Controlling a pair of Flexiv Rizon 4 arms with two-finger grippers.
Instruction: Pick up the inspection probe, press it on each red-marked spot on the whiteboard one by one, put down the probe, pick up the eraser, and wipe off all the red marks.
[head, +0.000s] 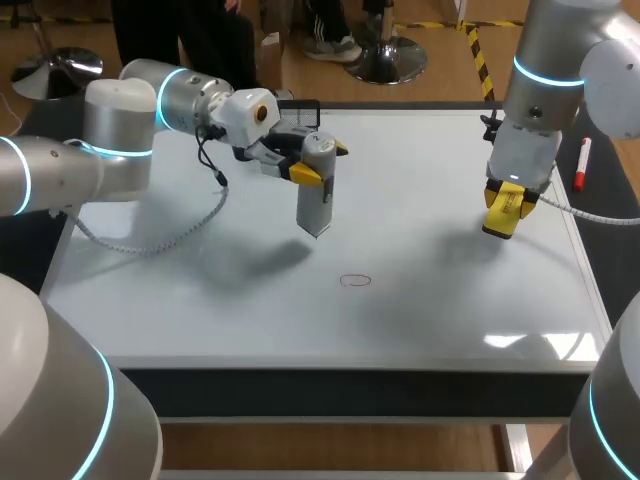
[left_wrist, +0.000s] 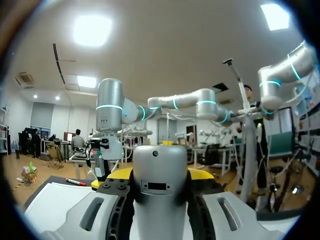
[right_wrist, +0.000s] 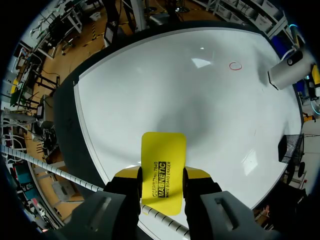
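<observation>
Beyond the red circle (head: 355, 280) on the whiteboard (head: 200, 300), the left gripper (head: 320, 160) clamps the grey inspection probe (head: 316, 200), while to the circle's right the right gripper (head: 505, 208) pinches a black-lettered yellow eraser (right_wrist: 163, 160).

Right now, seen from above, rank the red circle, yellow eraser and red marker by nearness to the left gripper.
1. red circle, middle of the whiteboard.
2. yellow eraser, in the right gripper.
3. red marker, off the whiteboard's right edge.
</observation>
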